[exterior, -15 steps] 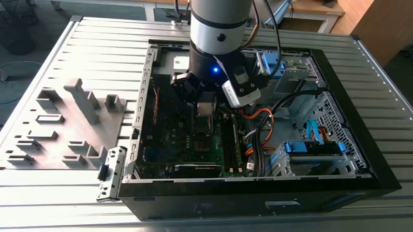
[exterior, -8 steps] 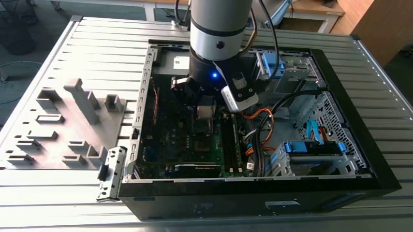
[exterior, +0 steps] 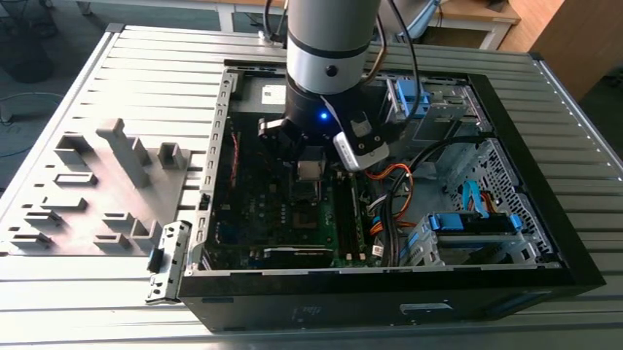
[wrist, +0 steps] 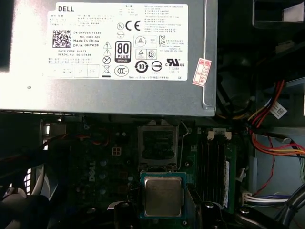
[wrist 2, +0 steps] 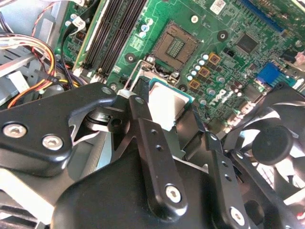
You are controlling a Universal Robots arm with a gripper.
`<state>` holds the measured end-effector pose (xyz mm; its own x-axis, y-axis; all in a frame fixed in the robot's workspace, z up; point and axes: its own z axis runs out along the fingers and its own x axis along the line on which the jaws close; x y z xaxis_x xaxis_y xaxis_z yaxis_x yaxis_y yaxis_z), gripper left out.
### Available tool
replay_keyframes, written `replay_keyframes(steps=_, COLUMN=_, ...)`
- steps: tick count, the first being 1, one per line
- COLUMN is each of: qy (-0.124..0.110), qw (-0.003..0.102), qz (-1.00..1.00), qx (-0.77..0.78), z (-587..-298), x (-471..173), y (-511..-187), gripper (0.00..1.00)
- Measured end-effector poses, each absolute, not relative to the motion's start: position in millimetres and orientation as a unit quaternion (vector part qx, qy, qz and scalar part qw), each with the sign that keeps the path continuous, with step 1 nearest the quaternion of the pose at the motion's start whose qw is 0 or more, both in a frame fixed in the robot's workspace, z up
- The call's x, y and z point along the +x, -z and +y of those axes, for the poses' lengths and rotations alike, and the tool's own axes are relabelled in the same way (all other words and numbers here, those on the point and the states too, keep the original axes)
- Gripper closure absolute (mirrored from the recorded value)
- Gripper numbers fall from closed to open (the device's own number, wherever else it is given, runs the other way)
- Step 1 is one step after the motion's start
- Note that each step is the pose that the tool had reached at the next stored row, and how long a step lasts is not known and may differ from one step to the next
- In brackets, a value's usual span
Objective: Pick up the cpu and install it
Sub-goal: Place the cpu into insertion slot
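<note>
The gripper (wrist 2: 167, 109) is clamped on the cpu (wrist: 163, 195) (silver face showing), over the motherboard (wrist 2: 228, 28), just beside the open socket (wrist: 157, 143).

My pincer (wrist 2: 169, 107) grips the cpu (wrist 2: 164, 100), hiding part of it. The power supply (wrist: 28, 47) is cropped in the first wrist view.

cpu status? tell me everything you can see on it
The cpu is a small flat square: a dull silver-grey metal lid on a green board that shows as a thin rim. Lid up, it is clamped on two opposite edges by the pincer, over the motherboard, just short of the empty socket, not yet seated.
</note>
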<state>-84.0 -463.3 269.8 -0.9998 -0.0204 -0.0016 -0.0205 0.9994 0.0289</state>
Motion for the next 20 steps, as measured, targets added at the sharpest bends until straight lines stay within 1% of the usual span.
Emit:
replay_keyframes(steps=4, qy=-0.014, qw=0.003, qz=1.0, qx=-0.01, z=-463, x=-84, y=-263, gripper=0.53)
replay_keyframes(steps=13, qy=-0.014, qw=0.004, qz=1.0, qx=-0.01, z=-466, x=-84, y=-248, gripper=0.53)
replay_keyframes(steps=20, qy=-0.014, qw=0.004, qz=1.0, qx=-0.01, z=-473, x=-84, y=-241, gripper=0.53)
